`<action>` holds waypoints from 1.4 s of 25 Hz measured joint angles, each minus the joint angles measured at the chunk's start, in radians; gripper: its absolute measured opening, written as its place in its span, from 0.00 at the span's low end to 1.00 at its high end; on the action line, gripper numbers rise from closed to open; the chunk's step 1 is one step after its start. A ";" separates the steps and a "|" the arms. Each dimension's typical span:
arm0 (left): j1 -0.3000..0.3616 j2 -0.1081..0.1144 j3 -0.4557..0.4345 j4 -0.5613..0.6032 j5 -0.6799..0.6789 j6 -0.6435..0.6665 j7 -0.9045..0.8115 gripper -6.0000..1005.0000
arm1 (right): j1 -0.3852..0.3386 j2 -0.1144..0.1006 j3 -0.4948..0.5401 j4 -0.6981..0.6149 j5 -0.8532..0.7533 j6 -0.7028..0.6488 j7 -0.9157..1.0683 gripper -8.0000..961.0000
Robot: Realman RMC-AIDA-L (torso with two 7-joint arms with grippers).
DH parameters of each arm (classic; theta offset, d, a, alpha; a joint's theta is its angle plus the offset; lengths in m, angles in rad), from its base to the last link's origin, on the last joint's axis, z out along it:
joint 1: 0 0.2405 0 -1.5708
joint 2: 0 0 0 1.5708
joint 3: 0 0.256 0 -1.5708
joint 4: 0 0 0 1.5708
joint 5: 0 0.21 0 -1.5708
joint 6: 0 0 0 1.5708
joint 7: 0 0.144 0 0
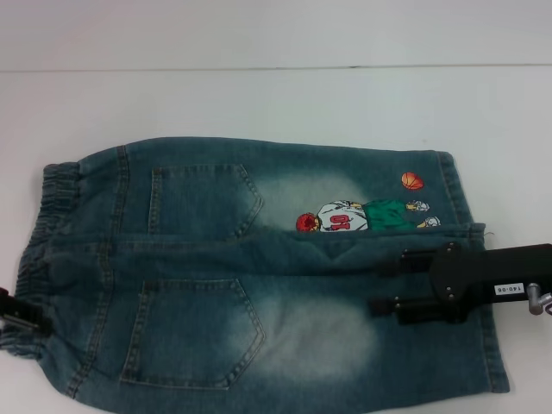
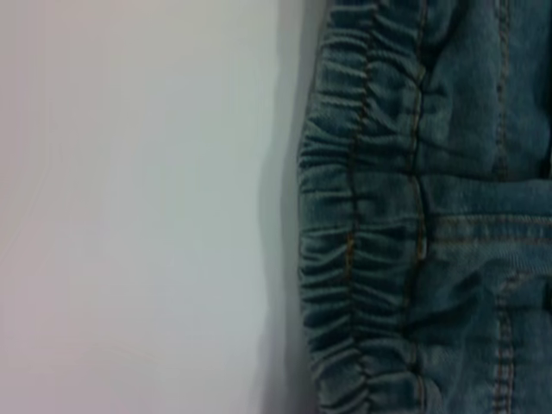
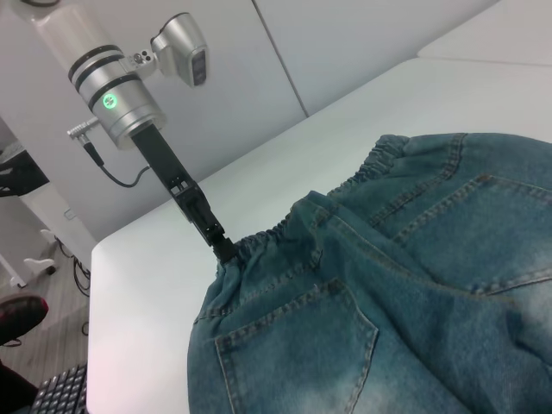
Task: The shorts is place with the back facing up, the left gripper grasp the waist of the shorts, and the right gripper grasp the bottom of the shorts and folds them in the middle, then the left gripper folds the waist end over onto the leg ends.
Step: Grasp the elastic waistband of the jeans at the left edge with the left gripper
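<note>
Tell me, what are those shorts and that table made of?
The shorts look like faded-wash blue denim: pale worn patches, tan stitching on the pockets, a puckered elastic waist of the shorts. The table seems a smooth matte white board, possibly laminate; the look leaves that open.

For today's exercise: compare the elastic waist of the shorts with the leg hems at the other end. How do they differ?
The waist of the shorts is gathered into many small pleats; the leg hems are flat and straight. The waist lies on the robot's left, the hems on its right. The left gripper meets the waist; the right gripper lies over the near leg by the hems. Both are faded blue denim.
</note>
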 joint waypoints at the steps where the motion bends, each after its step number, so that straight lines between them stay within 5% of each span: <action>1: 0.000 -0.001 0.000 0.001 0.000 -0.006 0.001 0.74 | 0.000 0.000 0.001 0.000 0.000 0.002 0.000 0.78; 13: 0.004 -0.003 0.000 0.007 -0.002 -0.010 0.018 0.47 | 0.003 -0.001 0.003 0.001 0.000 0.004 0.000 0.78; 24: 0.000 -0.003 -0.001 0.006 -0.003 -0.006 0.020 0.06 | 0.010 -0.011 0.006 -0.007 0.007 -0.004 0.051 0.78; 35: -0.022 0.013 -0.001 0.007 -0.065 0.019 0.023 0.05 | 0.040 -0.078 -0.002 -0.268 -0.066 -0.183 0.451 0.78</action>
